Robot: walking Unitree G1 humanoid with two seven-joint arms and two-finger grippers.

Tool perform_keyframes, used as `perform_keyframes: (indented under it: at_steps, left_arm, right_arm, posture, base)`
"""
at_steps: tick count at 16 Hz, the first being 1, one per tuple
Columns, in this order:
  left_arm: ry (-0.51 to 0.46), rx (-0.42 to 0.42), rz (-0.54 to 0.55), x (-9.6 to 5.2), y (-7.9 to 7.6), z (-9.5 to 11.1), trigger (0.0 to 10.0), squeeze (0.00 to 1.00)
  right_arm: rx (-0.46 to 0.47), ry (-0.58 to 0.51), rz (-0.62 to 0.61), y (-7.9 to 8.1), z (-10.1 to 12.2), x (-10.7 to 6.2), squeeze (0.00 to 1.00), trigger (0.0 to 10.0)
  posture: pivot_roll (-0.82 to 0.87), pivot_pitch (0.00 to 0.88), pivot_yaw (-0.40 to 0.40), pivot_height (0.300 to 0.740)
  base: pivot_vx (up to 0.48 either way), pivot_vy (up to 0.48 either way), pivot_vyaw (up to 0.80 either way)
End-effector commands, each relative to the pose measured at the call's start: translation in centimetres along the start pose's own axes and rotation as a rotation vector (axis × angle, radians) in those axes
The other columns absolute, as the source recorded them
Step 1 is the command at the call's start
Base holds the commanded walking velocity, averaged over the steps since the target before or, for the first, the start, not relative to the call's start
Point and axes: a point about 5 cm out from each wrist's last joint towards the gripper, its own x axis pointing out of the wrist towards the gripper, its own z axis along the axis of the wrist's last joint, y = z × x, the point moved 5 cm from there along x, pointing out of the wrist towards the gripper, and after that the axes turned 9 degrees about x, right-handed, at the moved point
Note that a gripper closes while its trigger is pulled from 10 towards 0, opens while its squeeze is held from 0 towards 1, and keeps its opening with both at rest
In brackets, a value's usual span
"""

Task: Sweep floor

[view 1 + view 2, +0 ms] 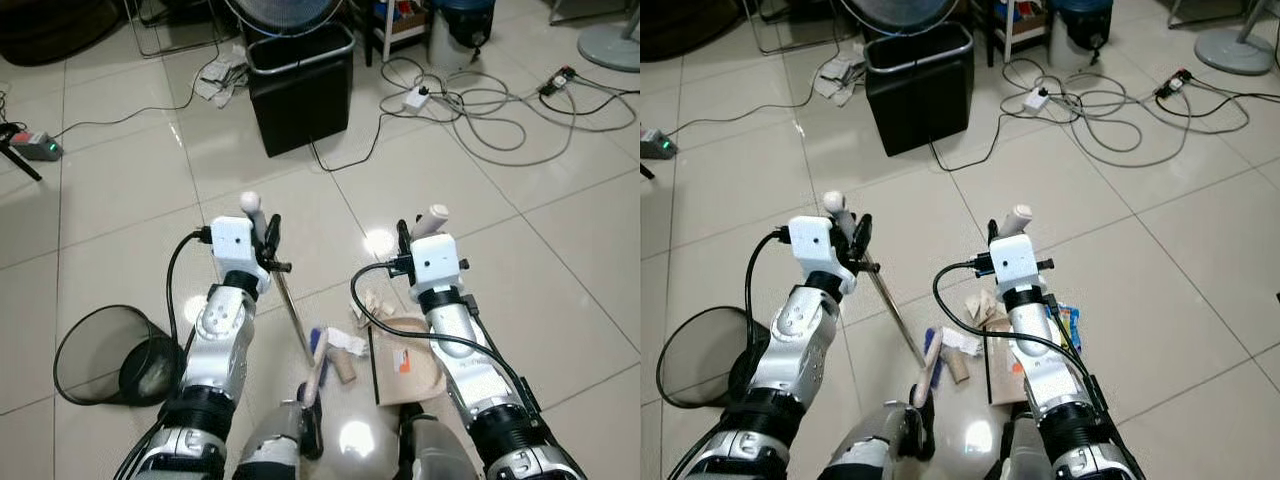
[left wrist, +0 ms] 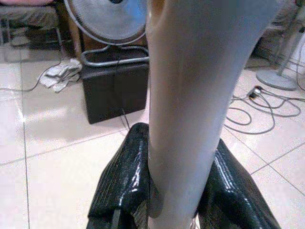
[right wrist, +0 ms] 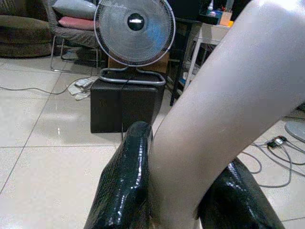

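Right below you, the dustpan (image 1: 408, 362) sits on the floor (image 1: 560, 260) with scraps (image 1: 345, 345) at its mouth, so sweeping looks partly done, with litter left to gather. Your left pincer (image 1: 262, 232) grips the broom handle (image 1: 252, 208), its brush (image 1: 315, 362) beside the scraps. Your right pincer (image 1: 412, 236) clamps the dustpan handle (image 1: 433, 218). A mesh bin (image 1: 105, 355) stands upright nearby.

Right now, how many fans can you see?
2. One round fan sits on the black box straight ahead; only the base of a second fan shows at far right. Others may be hidden.
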Motion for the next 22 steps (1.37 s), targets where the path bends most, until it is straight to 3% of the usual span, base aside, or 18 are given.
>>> perform_keyframes:
  at_steps: [1, 3, 5, 6, 7, 11, 14, 16, 20, 21, 22]
  left_arm:
    - [0.069, -0.117, 0.036, -0.4, -0.1, -1.7, 10.0, 0.0]
    - [0.02, -0.276, 0.047, 0.3, -0.5, -0.4, 10.0, 0.0]
    - [-0.015, -0.371, 0.012, 0.7, -1.2, 0.7, 10.0, 0.0]
    - [-0.027, -0.393, -0.057, 0.8, -2.2, 1.2, 10.0, 0.0]
    - [-0.034, -0.372, -0.141, 0.7, -3.3, 1.6, 10.0, 0.0]
    - [-0.075, -0.348, -0.184, 1.2, -3.4, 2.9, 10.0, 0.0]
    - [-0.152, -0.267, -0.191, 2.0, -2.1, 5.3, 10.0, 0.0]
    - [-0.229, -0.206, -0.273, 2.5, -1.6, 7.9, 10.0, 0.0]
    - [-0.308, -0.207, -0.392, 3.0, -0.3, 11.5, 10.0, 0.0]
    - [-0.334, -0.174, -0.369, 3.5, 1.5, 12.5, 10.0, 0.0]
    - [-0.339, -0.16, -0.347, 3.7, 2.2, 12.7, 10.0, 0.0]
  right_arm:
    - [0.029, 0.002, 0.016, 0.7, -0.3, -0.2, 0.0, 10.0]
    - [0.05, -0.003, -0.002, 0.6, -0.3, -0.1, 0.0, 10.0]
    - [0.071, -0.003, -0.021, 0.1, -0.4, 0.0, 0.0, 10.0]
    - [0.081, -0.004, -0.032, -0.2, -0.4, 0.1, 0.0, 10.0]
    - [0.095, -0.007, -0.048, -0.7, -0.4, 0.1, 0.0, 10.0]
    - [0.126, -0.025, -0.084, -1.8, -0.2, 0.0, 0.0, 10.0]
    - [0.154, -0.048, -0.118, -2.9, 0.2, -0.3, 0.0, 10.0]
    - [0.162, -0.053, -0.139, -3.6, 0.1, -0.6, 0.0, 10.0]
    - [0.17, -0.044, -0.146, -4.1, -0.2, -0.9, 0.0, 10.0]
    - [0.171, -0.044, -0.145, -4.2, -0.2, -0.9, 0.0, 10.0]
    - [0.174, -0.046, -0.145, -4.3, -0.1, -0.9, 0.0, 10.0]
  posture:
    - [0.04, 0.296, 0.131, 0.74]
    - [0.03, 0.294, 0.13, 0.74]
    - [0.03, 0.29, 0.126, 0.74]
    - [0.03, 0.286, 0.126, 0.74]
    - [0.03, 0.281, 0.126, 0.74]
    - [0.03, 0.262, 0.125, 0.74]
    - [0.02, 0.243, 0.122, 0.74]
    - [0.02, 0.223, 0.119, 0.74]
    - [0.02, 0.2, 0.117, 0.74]
    - [0.02, 0.185, 0.116, 0.74]
    - [0.02, 0.179, 0.116, 0.74]
  base:
    - [0.0, 0.0, 0.0]
    - [0.0, 0.0, 0.0]
    - [0.0, 0.0, 0.0]
    - [0.0, 0.0, 0.0]
    - [0.0, 0.0, 0.0]
    - [0.0, 0.0, 0.0]
    - [0.0, 0.0, 0.0]
    - [0.0, 0.0, 0.0]
    - [0.0, 0.0, 0.0]
    - [0.0, 0.0, 0.0]
    - [0.0, 0.0, 0.0]
